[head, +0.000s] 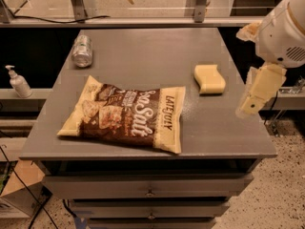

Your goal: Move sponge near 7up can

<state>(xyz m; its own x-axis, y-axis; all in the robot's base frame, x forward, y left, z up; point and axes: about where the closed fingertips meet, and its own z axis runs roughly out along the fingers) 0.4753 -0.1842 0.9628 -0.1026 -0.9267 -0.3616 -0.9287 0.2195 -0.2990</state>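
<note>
- Lying flat on the right half of the grey table (143, 46), the sponge (209, 78) is a small pale yellow foam block with rounded corners; its left edge curves inward in a wave, and its front side shows some thickness.
- The 7up can (82, 50) lies on its side near the table's back-left corner, silvery-grey, with one round end facing the camera. It is well apart from the sponge.
- A brown-and-cream chip bag (126, 113) printed "Sea Salt" lies flat toward the front, between the two and nearer the camera, touching neither.
- The gripper (252, 101), cream-coloured, hangs from the white arm (281, 30) over the table's right edge, just to the right of the sponge and not touching it.
- The gripper is open; it holds nothing visible.
- A white pump bottle (18, 81) stands on a low shelf to the left of the table.
- Drawer fronts (150, 187) sit beneath the tabletop.
</note>
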